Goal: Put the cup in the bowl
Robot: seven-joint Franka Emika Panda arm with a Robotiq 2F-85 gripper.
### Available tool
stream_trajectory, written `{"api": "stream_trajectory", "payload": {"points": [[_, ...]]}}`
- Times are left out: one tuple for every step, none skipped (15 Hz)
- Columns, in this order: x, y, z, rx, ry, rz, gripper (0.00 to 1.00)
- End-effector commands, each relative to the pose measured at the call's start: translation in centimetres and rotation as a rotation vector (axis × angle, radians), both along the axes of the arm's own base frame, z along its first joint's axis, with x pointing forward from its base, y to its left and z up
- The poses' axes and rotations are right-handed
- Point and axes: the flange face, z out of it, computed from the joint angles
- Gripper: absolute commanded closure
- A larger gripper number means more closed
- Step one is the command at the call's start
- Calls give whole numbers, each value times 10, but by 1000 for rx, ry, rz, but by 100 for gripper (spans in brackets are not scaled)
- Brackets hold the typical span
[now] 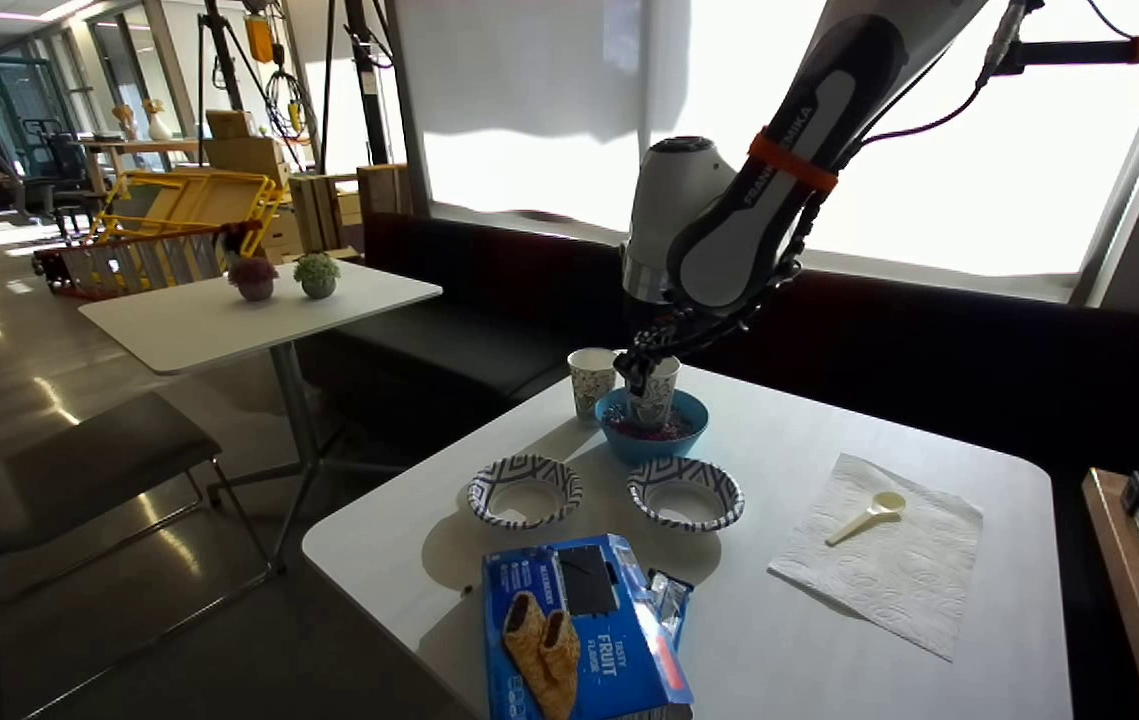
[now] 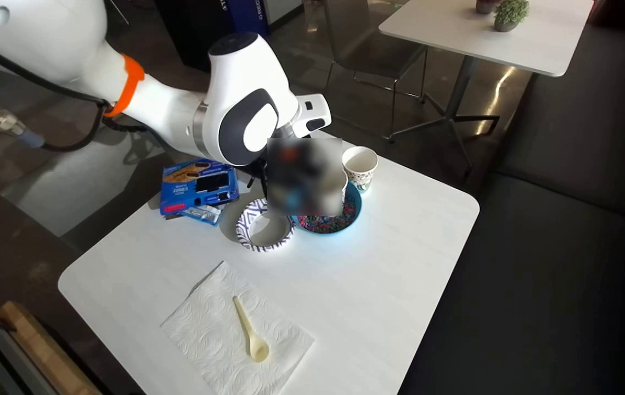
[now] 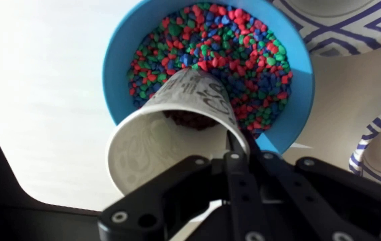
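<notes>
The cup (image 3: 193, 90) is white with a dark printed pattern and has dark brown pieces at its bottom. It stands in or just above the blue bowl (image 3: 299, 100), which holds small red, green and blue pebbles. In an exterior view the lower part of the cup (image 1: 655, 400) is below the rim of the bowl (image 1: 647, 447). I cannot tell whether its base touches the pebbles. My gripper (image 3: 244, 142) is shut on the cup's wall, one finger inside and one outside. In an exterior view a blurred patch hides the gripper and most of the cup; the bowl (image 2: 357, 211) shows partly.
A second patterned cup (image 1: 591, 380) stands beside the bowl; it also shows here (image 2: 360, 167). Two paper bowls (image 1: 525, 462) (image 1: 686, 468) with patterned rims stand close by. A blue snack box (image 1: 579, 630) and a paper towel (image 1: 879, 580) with a spoon (image 1: 869, 517) lie on the table.
</notes>
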Motion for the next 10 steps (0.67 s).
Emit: {"api": "stream_trajectory", "payload": {"points": [[2, 6, -5, 41, 15, 1, 99], [3, 5, -5, 49, 6, -7, 99], [5, 2, -6, 47, -4, -17, 99], [7, -1, -6, 51, -14, -30, 99], [8, -2, -6, 64, -26, -45, 99], [9, -5, -6, 69, -35, -62, 99], [10, -9, -6, 60, -38, -73, 99], [11, -12, -6, 51, -36, -78, 99], [11, -15, -7, 39, -36, -81, 99], [11, -17, -8, 19, -35, -73, 99]]}}
